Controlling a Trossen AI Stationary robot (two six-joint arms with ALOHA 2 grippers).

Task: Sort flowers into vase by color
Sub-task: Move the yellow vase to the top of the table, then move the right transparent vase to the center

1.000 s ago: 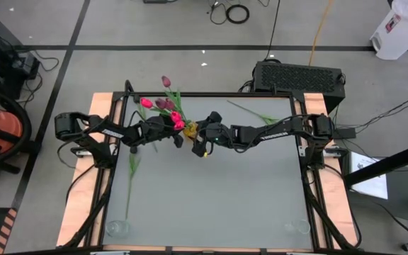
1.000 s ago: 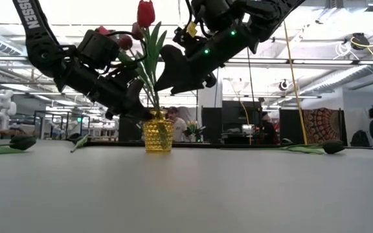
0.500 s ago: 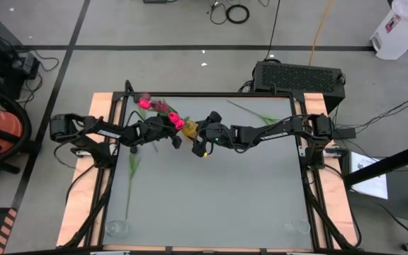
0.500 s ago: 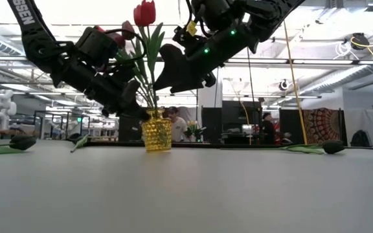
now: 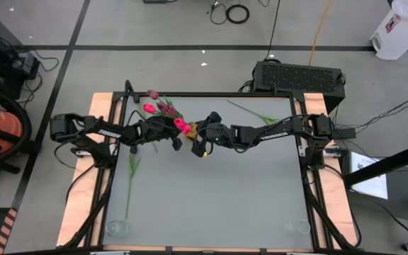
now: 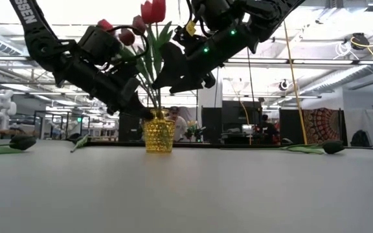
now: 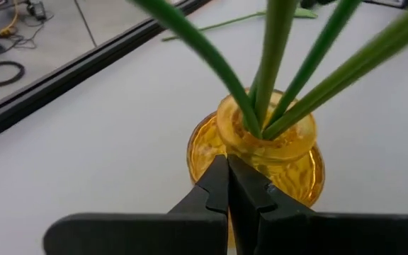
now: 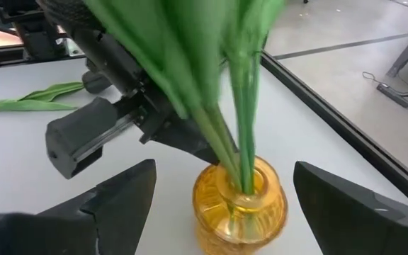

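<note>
A large workshop with ceiling lights and dark equipment stretches behind a pale grey bench (image 5: 211,191) framed in light wood. Toward the far middle of the bench stands a small amber glass vase (image 6: 157,134) with a dimpled body. Several flowers (image 6: 149,16) stand in it, thin green stems bunched in its narrow neck, red and dark maroon heads leaning toward the far left.

The left tool (image 7: 227,185) reaches in from the left, its two dark fingers clenched together with nothing between them, tips right at the vase's shoulder just under the neck. The right tool (image 8: 222,205) comes from the right with its fingers spread wide, one on each side of the vase, gripping nothing that can be seen; whether they touch the glass cannot be told.

More tulips lie flat on the bench: one with a long stem (image 5: 130,183) on the left side, running toward the near edge, and another green stem (image 5: 255,112) at the far right. From bench level a dark flower head (image 6: 333,147) rests at the right and another (image 6: 21,142) at the left. People show small in the room beyond
</note>
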